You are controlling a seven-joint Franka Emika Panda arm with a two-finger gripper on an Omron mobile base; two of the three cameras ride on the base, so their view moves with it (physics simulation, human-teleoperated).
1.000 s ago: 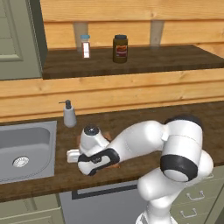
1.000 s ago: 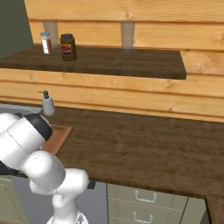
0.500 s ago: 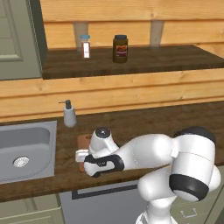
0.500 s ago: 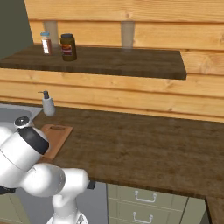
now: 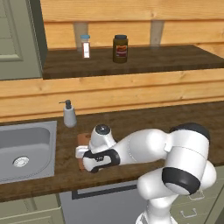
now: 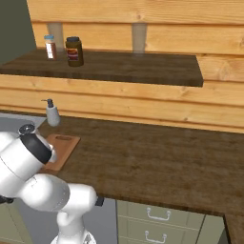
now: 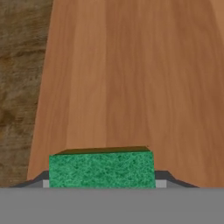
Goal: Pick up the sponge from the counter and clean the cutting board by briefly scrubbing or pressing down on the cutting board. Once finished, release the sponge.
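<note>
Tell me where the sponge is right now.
In the hand view the sponge sits at the bottom, clamped in the end effector, over the cutting board, near the board's left edge beside the counter.

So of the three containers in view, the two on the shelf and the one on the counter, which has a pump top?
The pale soap dispenser standing on the counter beside the sink. The dark jar and the small blue-capped bottle on the shelf have plain caps.

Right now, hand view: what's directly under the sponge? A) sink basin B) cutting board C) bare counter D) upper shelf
B: the green sponge sits between the jaws over the light-brown cutting board, with the dark counter off to the side.
</note>
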